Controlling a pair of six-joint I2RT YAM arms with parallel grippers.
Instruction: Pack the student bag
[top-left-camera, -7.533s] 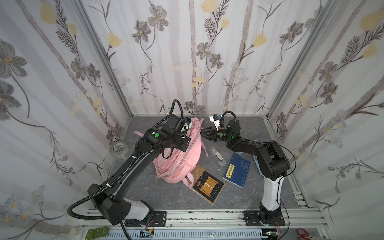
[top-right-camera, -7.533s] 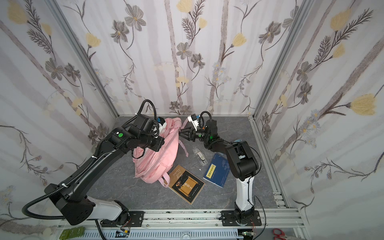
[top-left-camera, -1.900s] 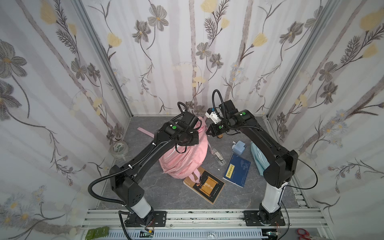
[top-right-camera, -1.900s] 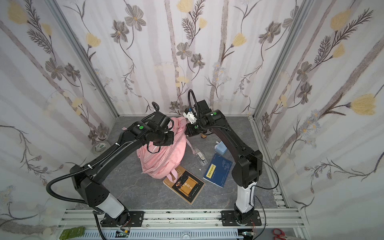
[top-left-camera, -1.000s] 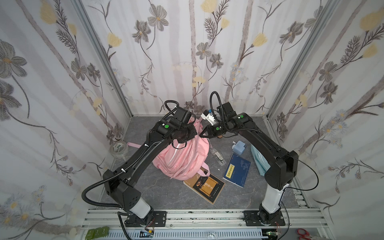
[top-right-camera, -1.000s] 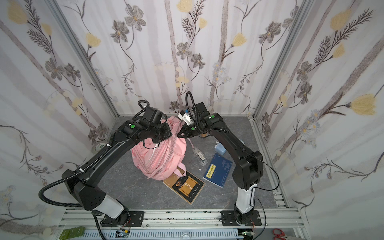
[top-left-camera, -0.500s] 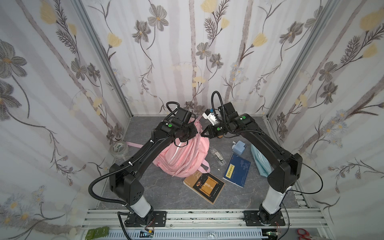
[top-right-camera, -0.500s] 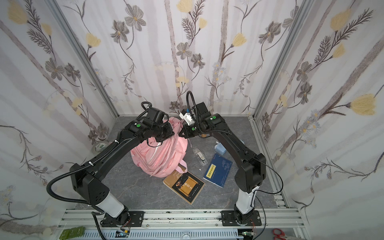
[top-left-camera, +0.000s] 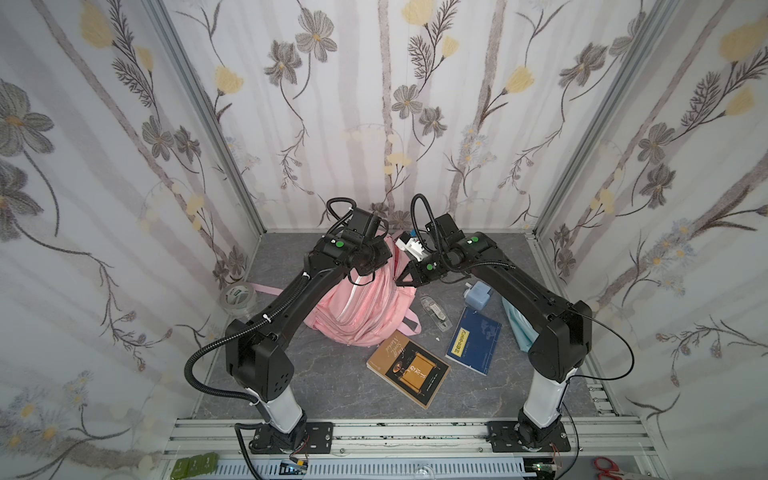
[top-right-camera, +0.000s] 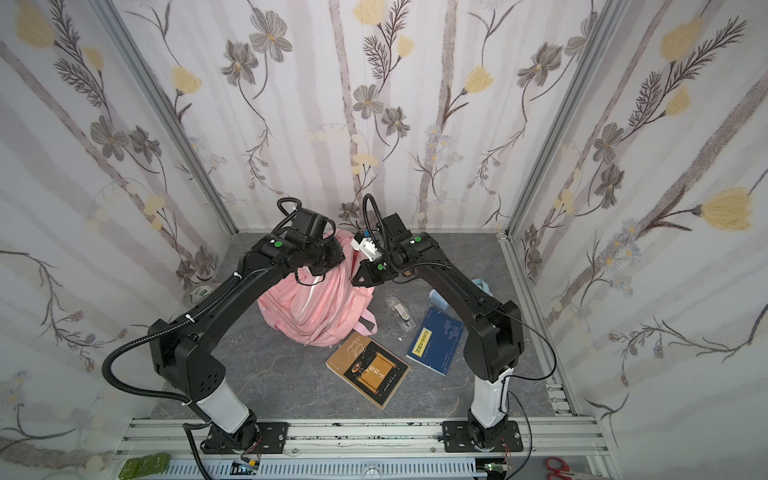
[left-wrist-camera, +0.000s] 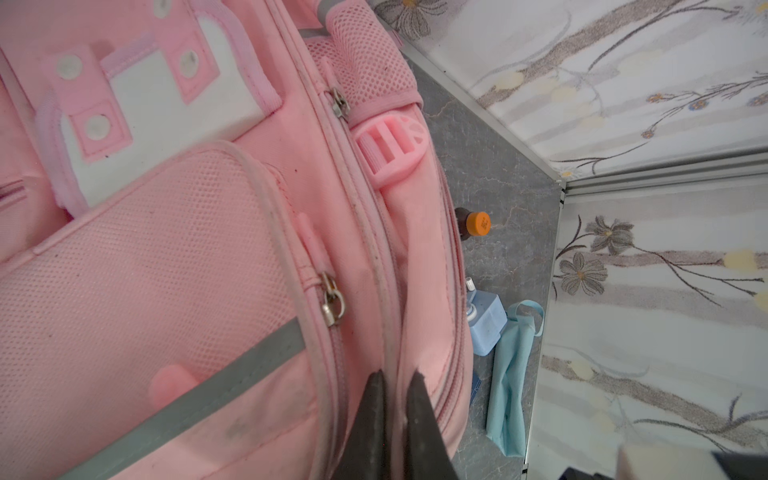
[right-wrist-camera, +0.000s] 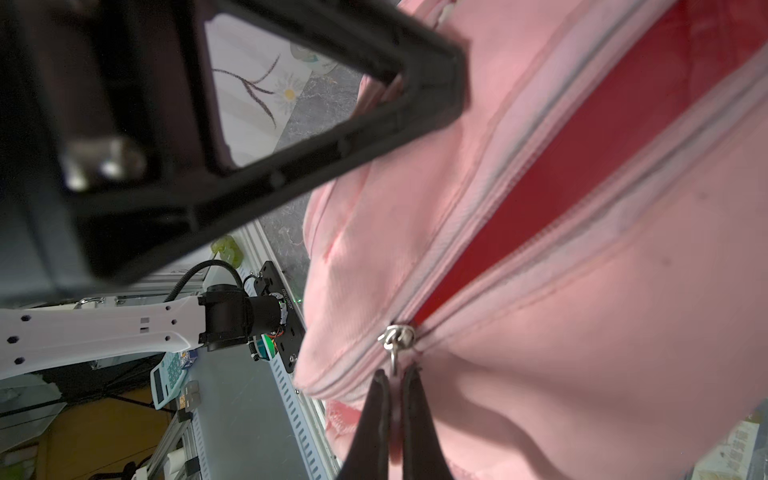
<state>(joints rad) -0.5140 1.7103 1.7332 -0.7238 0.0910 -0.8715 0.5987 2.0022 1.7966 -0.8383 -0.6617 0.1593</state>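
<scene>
Right wrist view: student bag (right-wrist-camera: 582, 332) zipper is gaping with red lining showing, so the main compartment is likely opening for loading. Versus a few seconds back, both arms are sitting at about the same height and the bag top is being held up between them at the back of the desk (top-left-camera: 332, 390). Right fingers (right-wrist-camera: 374, 424) are clamping the zipper pull (right-wrist-camera: 395, 336). Left fingers (left-wrist-camera: 374, 415) are pinching the bag's zipper edge. Brown book (top-left-camera: 409, 370) and blue book (top-left-camera: 473, 340) are lying outside, just in front.
</scene>
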